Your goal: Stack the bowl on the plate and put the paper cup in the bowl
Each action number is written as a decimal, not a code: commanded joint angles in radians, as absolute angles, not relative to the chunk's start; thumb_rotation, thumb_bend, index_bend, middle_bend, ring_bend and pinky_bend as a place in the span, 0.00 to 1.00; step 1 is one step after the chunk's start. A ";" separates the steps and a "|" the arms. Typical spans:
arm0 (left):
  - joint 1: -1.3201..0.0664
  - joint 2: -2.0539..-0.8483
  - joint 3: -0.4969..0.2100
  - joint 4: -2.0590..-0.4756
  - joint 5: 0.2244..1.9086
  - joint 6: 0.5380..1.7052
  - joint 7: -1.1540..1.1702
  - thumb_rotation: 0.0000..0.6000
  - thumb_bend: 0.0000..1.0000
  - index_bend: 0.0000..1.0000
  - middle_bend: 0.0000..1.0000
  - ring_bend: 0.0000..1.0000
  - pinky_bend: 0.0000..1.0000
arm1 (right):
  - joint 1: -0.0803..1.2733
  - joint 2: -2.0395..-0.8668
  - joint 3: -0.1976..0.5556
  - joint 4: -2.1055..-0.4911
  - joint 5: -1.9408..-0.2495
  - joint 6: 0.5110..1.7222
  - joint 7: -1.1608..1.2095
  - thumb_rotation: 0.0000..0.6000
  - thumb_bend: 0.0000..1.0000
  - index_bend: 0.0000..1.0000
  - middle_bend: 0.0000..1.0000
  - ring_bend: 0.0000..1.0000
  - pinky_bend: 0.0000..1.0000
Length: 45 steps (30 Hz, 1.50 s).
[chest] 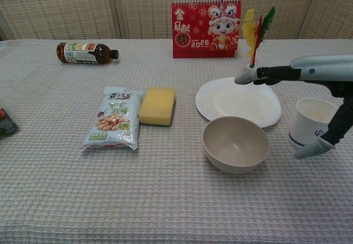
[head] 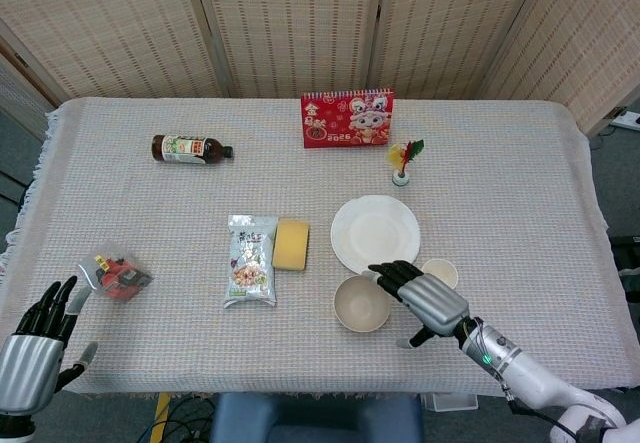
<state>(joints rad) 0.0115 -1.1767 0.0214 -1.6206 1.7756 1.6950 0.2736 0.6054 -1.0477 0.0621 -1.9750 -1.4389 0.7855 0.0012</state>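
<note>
Right hand (head: 428, 299), head view: fingers extended and spread, pointing up and to the left, thumb (head: 412, 340) hanging apart below the palm; nothing held. The silver forearm runs down to the lower right corner. Chest view: the same hand enters from the right edge, fingers (chest: 259, 75) level, thumb angled downward. Left hand (head: 35, 348), head view: at the lower left corner, fingers spread upward, empty.
</note>
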 commanded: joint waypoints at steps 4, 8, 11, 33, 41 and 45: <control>0.013 -1.174 0.021 -1.619 1.778 1.699 0.266 1.00 0.31 0.00 0.00 0.00 0.26 | 0.714 -1.111 0.102 -1.994 -1.234 0.694 -0.150 1.00 0.03 0.00 0.00 0.00 0.00; 0.015 -1.171 0.022 -1.619 1.782 1.705 0.261 1.00 0.31 0.00 0.00 0.00 0.26 | 0.755 -1.144 0.096 -1.987 -1.135 0.685 -0.212 1.00 0.03 0.00 0.00 0.00 0.00; 0.018 -1.169 0.021 -1.618 1.783 1.711 0.256 1.00 0.31 0.00 0.00 0.00 0.26 | 0.775 -1.161 0.087 -1.983 -1.090 0.689 -0.242 1.00 0.02 0.00 0.00 0.00 0.00; 0.026 -1.160 0.019 -1.618 1.788 1.726 0.237 1.00 0.31 0.00 0.00 0.00 0.26 | 0.835 -1.285 0.047 -1.843 -1.002 0.672 -0.215 1.00 0.02 0.00 0.00 0.00 0.00; 0.028 -1.159 0.019 -1.618 1.791 1.730 0.233 1.00 0.31 0.00 0.00 0.00 0.26 | 0.820 -1.322 0.041 -1.808 -1.034 0.712 -0.200 1.00 0.15 0.00 0.06 0.13 0.24; 0.030 -1.159 0.019 -1.617 1.792 1.732 0.233 1.00 0.31 0.00 0.00 0.00 0.26 | 0.811 -1.337 0.040 -1.798 -1.053 0.736 -0.198 1.00 0.21 0.02 0.14 0.23 0.36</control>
<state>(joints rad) 0.0297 -1.1588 0.0187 -1.6175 1.7918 1.7317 0.2330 0.8138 -1.3333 0.0401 -1.8003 -1.0494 0.7322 -0.1987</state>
